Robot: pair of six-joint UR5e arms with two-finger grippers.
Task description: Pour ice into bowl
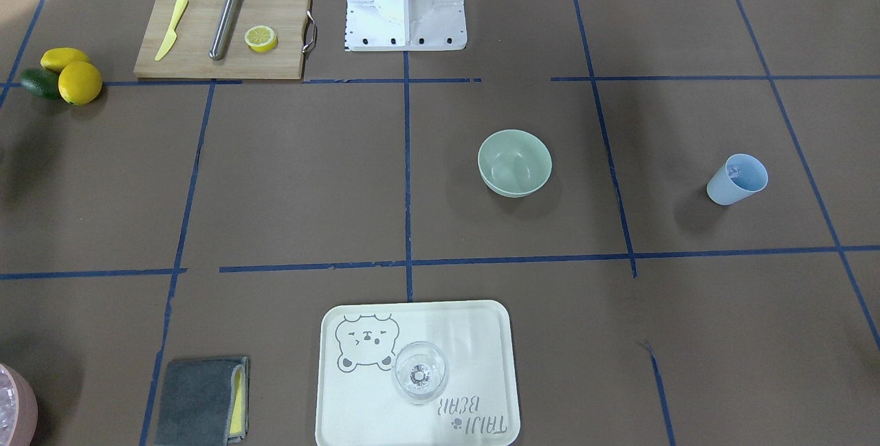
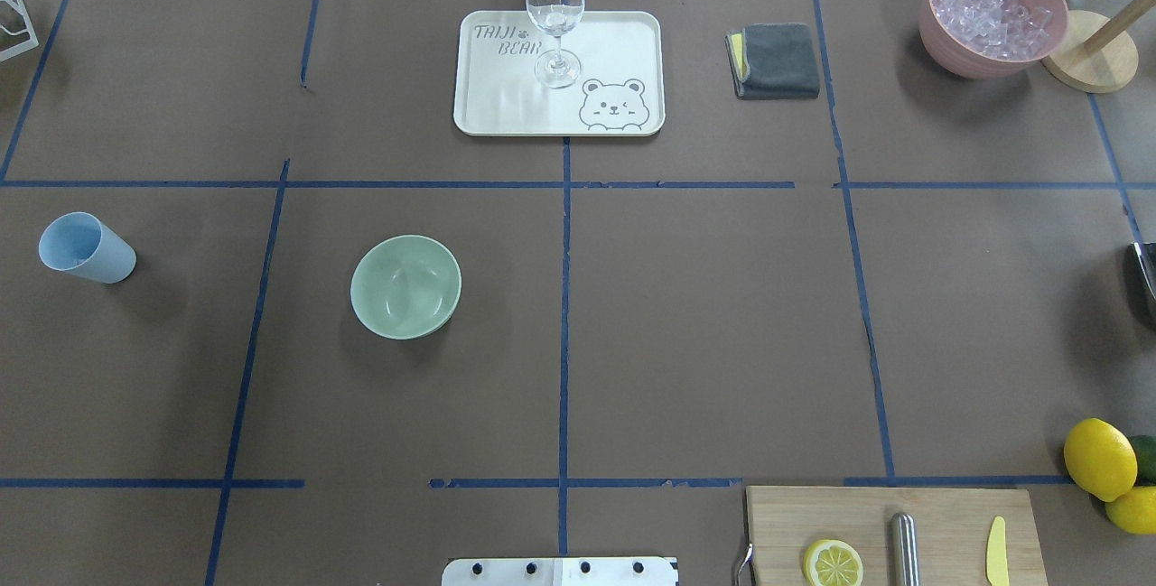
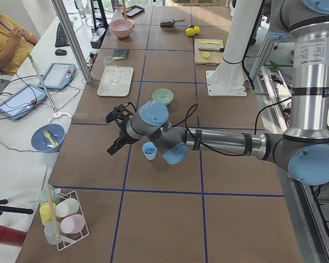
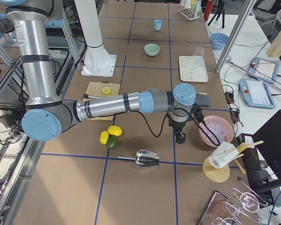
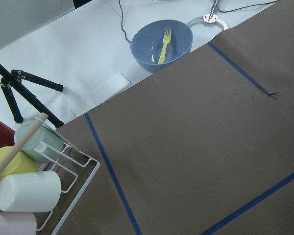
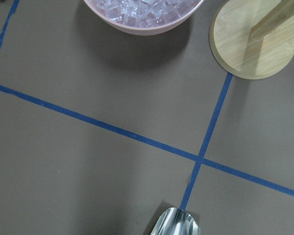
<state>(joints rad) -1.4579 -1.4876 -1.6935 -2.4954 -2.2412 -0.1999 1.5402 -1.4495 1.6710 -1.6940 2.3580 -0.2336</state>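
The pale mint-green bowl [image 1: 514, 162] stands empty on the brown table; it also shows in the overhead view [image 2: 405, 286]. A light blue cup [image 1: 737, 179] stands upright further toward the robot's left [image 2: 86, 248], with a few clear ice cubes [image 1: 733, 171] in it. My left gripper [image 3: 111, 134] shows only in the exterior left view, hovering just beyond the cup [image 3: 149, 150]; it is open. My right gripper [image 4: 180, 138] shows only in the exterior right view, beside the pink container; it is open.
A pink container [image 2: 992, 13] full of ice stands far right, next to a wooden stand [image 2: 1088, 62]. A metal scoop [image 4: 147, 159] lies near the lemons [image 2: 1097, 458]. A tray [image 2: 623, 35] holds a wine glass [image 2: 554, 17]. A grey cloth [image 2: 775, 60] and a cutting board [image 1: 220, 34] lie further off.
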